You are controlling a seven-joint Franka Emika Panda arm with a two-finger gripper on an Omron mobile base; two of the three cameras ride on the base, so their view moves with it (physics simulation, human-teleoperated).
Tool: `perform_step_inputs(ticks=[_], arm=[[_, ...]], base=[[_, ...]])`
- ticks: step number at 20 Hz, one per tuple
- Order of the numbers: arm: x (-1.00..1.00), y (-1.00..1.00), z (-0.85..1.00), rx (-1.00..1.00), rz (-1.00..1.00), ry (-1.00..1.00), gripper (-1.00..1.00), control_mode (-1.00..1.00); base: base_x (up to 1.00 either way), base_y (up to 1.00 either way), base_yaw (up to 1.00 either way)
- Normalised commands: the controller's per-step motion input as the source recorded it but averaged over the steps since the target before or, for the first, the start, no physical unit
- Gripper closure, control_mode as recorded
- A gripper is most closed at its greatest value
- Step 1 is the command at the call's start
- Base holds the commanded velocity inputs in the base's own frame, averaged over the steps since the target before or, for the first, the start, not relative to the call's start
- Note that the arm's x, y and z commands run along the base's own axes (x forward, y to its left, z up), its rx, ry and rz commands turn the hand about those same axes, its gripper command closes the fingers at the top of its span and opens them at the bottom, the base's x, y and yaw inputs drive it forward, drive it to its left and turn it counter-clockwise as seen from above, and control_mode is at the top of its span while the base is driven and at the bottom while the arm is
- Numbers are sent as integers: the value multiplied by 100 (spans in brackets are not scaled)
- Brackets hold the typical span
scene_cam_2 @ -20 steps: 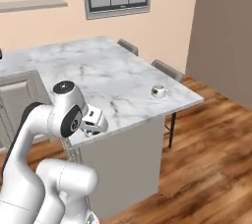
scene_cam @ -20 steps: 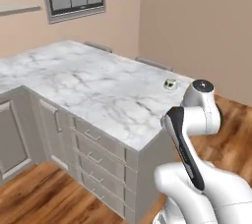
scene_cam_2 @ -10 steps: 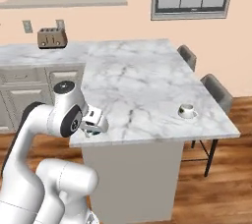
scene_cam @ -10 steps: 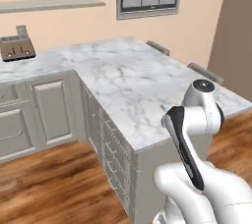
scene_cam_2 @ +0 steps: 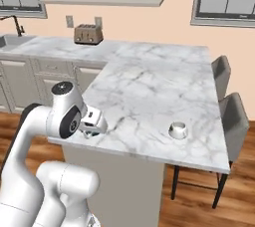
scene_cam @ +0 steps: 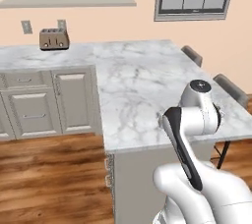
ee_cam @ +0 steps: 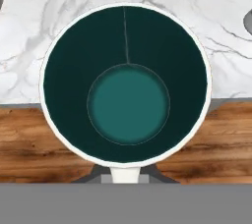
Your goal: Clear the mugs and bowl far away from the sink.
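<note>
The dark green mug (ee_cam: 126, 83) is held in the closed gripper (ee_cam: 125, 175), seen straight down its mouth directly before the fingers, above the marble counter (ee_cam: 59, 2) edge. The white mug (scene_cam_2: 178, 130) is set apart on the counter.

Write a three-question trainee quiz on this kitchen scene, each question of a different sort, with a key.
1. True or false: the dark green mug seen from the hand view sits in the sink.
2. Multiple choice: in the right base view, the white mug stands A) beside the toaster, B) on the marble counter near the two grey chairs, C) on the wall shelf.
3. Fill in: in the hand view, the floor below the counter edge is made of ____.

Key: 1 false, it is carried at the end effector, which is shut; 2 B; 3 wood.
</note>
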Motion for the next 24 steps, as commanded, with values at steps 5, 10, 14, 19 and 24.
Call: perform_step_inputs(ticks=[5,10,14,19,24], arm=[[0,0,0,0,0,0,100,100],[0,0,0,0,0,0,100,100],[0,0,0,0,0,0,100,100],[0,0,0,0,0,0,100,100],[8,-29,0,1,5,0,100,-100]], base=[[4,-75,2],[10,-44,0],[0,-20,6],[18,-19,7],[0,0,0]])
